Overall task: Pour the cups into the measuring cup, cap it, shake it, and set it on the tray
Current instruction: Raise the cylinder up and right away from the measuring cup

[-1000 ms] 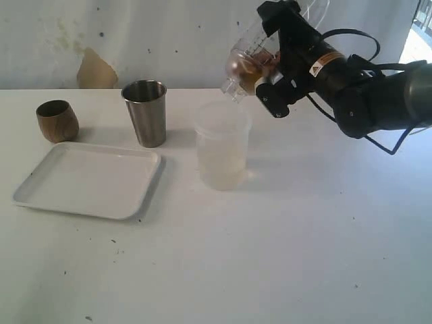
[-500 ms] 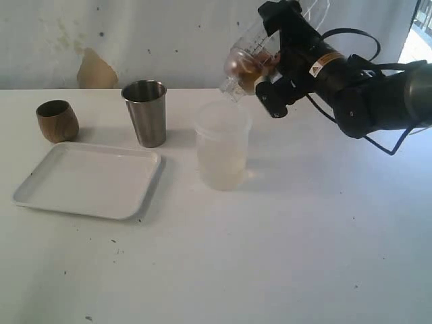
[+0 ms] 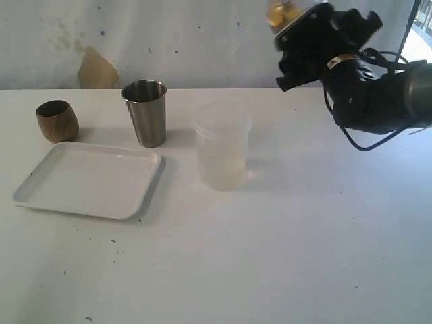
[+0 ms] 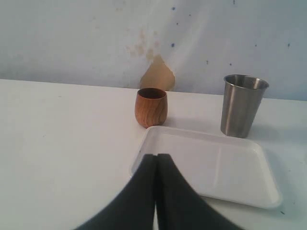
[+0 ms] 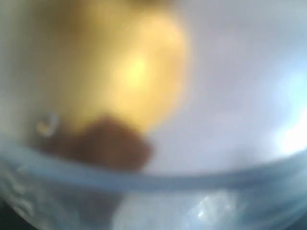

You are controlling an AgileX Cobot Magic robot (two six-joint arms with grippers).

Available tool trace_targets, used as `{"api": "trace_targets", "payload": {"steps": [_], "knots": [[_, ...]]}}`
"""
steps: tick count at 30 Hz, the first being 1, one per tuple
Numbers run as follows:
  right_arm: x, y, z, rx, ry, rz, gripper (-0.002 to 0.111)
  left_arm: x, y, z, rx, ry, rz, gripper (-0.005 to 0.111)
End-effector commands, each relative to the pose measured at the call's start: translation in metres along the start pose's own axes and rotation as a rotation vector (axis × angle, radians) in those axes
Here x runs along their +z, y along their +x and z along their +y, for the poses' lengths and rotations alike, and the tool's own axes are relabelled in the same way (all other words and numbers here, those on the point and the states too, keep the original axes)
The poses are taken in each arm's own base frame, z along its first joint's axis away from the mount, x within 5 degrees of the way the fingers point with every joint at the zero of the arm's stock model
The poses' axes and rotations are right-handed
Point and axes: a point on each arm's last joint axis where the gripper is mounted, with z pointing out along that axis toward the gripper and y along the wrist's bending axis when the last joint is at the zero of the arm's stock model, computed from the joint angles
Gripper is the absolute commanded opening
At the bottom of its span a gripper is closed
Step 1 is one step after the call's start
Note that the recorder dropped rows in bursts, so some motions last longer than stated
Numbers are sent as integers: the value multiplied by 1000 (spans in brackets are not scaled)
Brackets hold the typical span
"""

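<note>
My right gripper (image 3: 297,37) is raised high at the back right, closed on the measuring cup (image 3: 280,12). Only the cup's yellow-brown contents show at the top edge of the exterior view. In the right wrist view the measuring cup (image 5: 153,187) fills the picture as a blur, with yellow and brown lumps inside it. The brown wooden cup (image 3: 57,120) (image 4: 151,107) and the steel tumbler (image 3: 145,113) (image 4: 242,105) stand upright behind the white tray (image 3: 88,179) (image 4: 216,167). My left gripper (image 4: 156,155) is shut with nothing in it, held above the table, out of the exterior view.
A frosted plastic cup (image 3: 221,145) stands upright mid-table, right of the tumbler and below the raised right arm (image 3: 378,88). A pale stained wall (image 3: 169,40) runs behind the table.
The right arm has swung up and to the right. It carried the measuring cup from a tilt over the frosted cup to the top edge of the view. The left gripper has not moved.
</note>
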Motion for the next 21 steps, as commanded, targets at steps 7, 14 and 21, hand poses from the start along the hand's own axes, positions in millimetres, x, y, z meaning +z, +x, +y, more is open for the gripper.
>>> {"api": "trace_targets", "payload": {"steps": [7, 14, 21], "knots": [[-4, 17, -11, 695, 139, 228, 0, 0, 0, 0, -3, 2, -11, 0], [-5, 16, -8, 685, 82, 255, 0, 0, 0, 0, -3, 2, -11, 0], [-12, -3, -19, 654, 28, 228, 0, 0, 0, 0, -3, 2, -11, 0]]}}
